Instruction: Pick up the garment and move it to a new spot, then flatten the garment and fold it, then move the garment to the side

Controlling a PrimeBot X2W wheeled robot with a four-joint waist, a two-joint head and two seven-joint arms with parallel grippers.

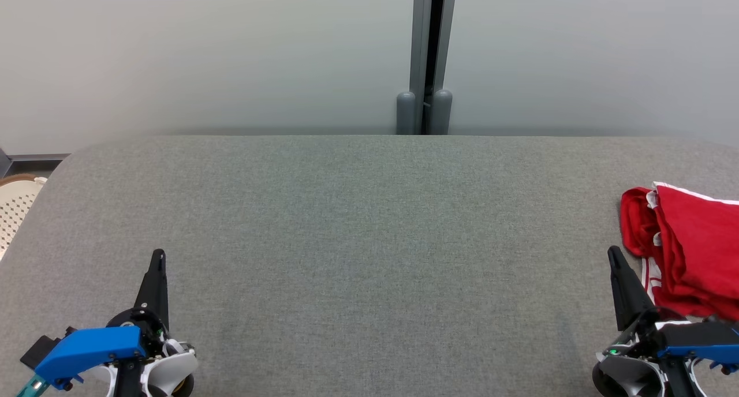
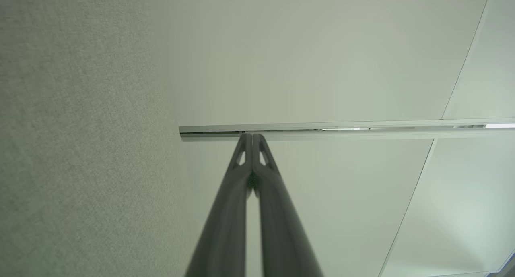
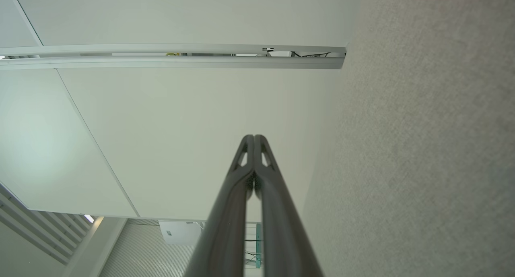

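A grey fabric-covered table (image 1: pixel 369 241) is spread across the head view, and its broad middle is taken up by no cloth. Behind it a pale partition wall (image 1: pixel 202 51) is seen, split by a grey metal post (image 1: pixel 432 56).

The red garment with white trim (image 1: pixel 687 247) is found at the table's far right edge, partly cut off by the frame. It is gathered in loose, uneven layers rather than laid flat, and whether a deliberate fold is present cannot be told. Such a lie is fitted by two stages alike: a heap waiting to be picked up, or a bundle already put aside.

The right gripper (image 1: pixel 614 253) is held just beside the garment's near-left corner, apart from the cloth, its fingers pressed together on nothing. The left gripper (image 1: pixel 157 255) is kept well apart at the lower left, likewise closed and empty. Both are pointed away from the robot, a posture judged to be a rest pose.

At the left edge a cream perforated object (image 1: pixel 17 206), perhaps a basket, is glimpsed; its contents cannot be made out.
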